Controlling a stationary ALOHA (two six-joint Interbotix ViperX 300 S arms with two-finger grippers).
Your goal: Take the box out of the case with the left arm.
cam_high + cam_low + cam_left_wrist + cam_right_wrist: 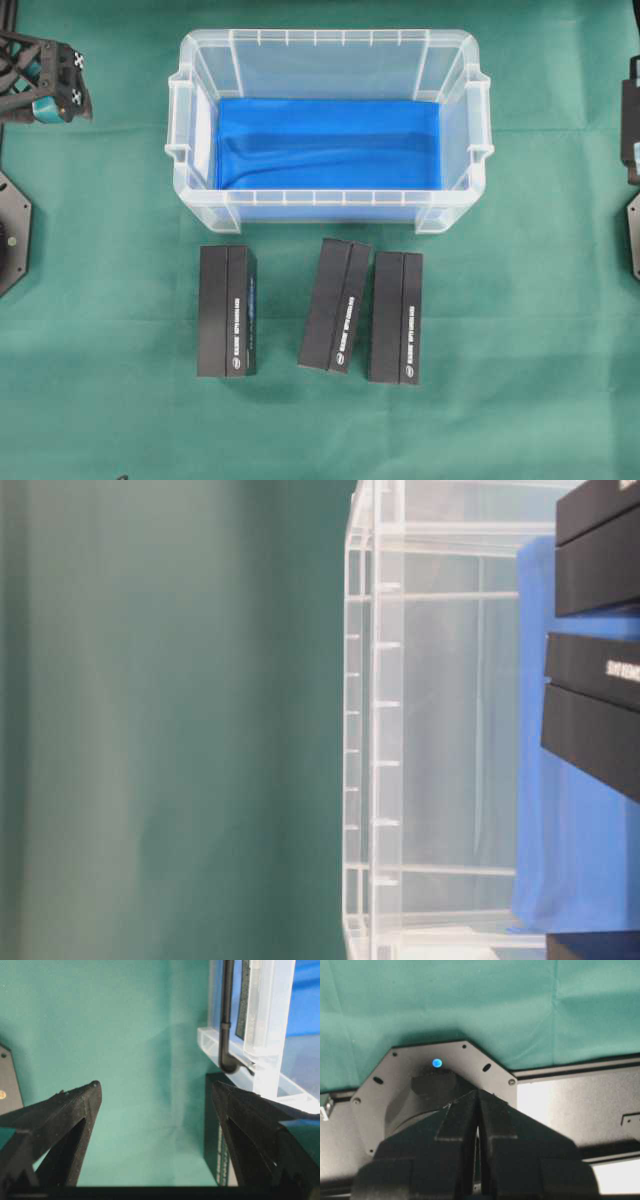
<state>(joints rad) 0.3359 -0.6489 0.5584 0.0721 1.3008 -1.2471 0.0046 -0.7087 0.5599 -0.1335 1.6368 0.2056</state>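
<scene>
Three black boxes lying flat on a green cloth [100, 300], all outside a big clear plastic case [325, 198]. Largest first: green cloth covering the whole table. Then the case, sitting toward the far side of the overhead view, rimmed edge, handle on each short side, bright blue lining [328, 143] across the bottom, no box visible inside from above. Next, the boxes in a row just in front of the case's near long wall, apart from it and from each other: left box [227, 311] square to the case, middle box [335, 305] tilted slightly, right box [396, 317] nearly square. White lettering along each box's long side, too small to read.

Left arm's claw [52, 82] parked at the far left edge of the overhead view, well apart from the case and the boxes. Seen from its own wrist camera: claw [156, 1091] spread wide, nothing between the two black fingers, only green cloth below, with a corner of the case and the end of one box off to the right.

Right arm's claw [478, 1105] seen from its wrist camera: fingers pressed together, holding nothing, hanging over a black base plate [440, 1080] with a small blue light [436, 1063].
</scene>
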